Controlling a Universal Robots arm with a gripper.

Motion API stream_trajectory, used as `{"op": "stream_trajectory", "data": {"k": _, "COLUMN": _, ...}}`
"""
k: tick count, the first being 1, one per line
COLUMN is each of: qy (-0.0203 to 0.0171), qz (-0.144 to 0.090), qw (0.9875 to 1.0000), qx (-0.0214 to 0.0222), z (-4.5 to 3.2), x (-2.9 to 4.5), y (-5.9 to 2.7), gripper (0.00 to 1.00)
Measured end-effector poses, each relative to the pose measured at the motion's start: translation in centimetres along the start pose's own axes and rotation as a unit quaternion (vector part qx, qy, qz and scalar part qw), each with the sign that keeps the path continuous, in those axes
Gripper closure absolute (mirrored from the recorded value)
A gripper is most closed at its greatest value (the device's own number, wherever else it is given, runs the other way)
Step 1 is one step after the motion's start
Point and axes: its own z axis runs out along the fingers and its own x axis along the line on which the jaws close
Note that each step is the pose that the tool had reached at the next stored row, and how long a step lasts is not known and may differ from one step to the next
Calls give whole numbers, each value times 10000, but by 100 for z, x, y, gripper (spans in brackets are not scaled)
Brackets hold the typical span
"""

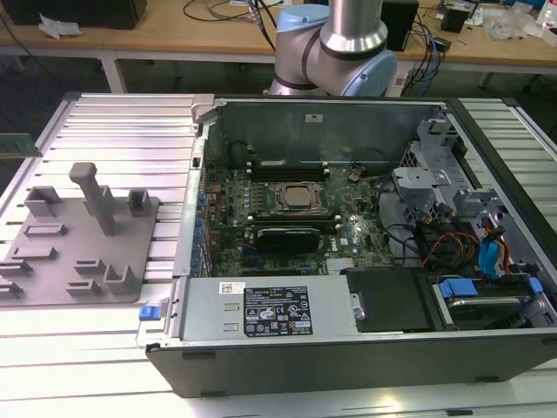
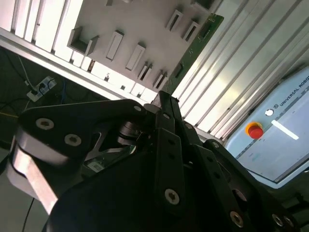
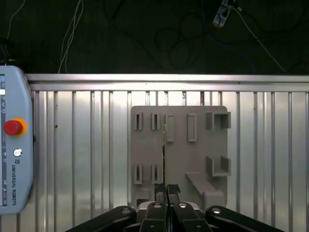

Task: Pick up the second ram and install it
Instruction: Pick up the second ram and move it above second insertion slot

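We see the gripper [image 3: 167,187] clenched on the second ram [image 3: 164,150], its fingers meeting near the middle of the board. In the first wrist view the ram shows edge-on, as a thin line running straight out from the fingertips over the grey fixture tray [image 3: 193,154], between the tray's rows of slots. In the second wrist view the gripper [image 2: 164,99] shows from the side. Here the ram [image 2: 194,50] is a long green strip reaching away from the closed fingers, with the tray [image 2: 145,24] behind it. Its far end hangs well above the tray.

A teach pendant [image 3: 14,145] lies on the ribbed aluminium table [image 3: 72,145], well apart from the tray.

In the exterior view the fixture tray [image 1: 52,270] sits at the exterior view's left. The open computer case [image 1: 305,366] lies just beside it, with the CPU socket [image 1: 296,198] on its motherboard [image 1: 357,235]. The arm's base [image 1: 348,35] stands behind the case.
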Motion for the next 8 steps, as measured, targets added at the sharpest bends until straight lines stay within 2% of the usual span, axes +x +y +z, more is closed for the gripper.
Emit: {"op": "stream_trajectory", "data": {"k": 8, "qy": 0, "qz": 0, "qw": 10000, "qx": -1, "z": -6, "x": 1, "y": -272, "gripper": 91}}
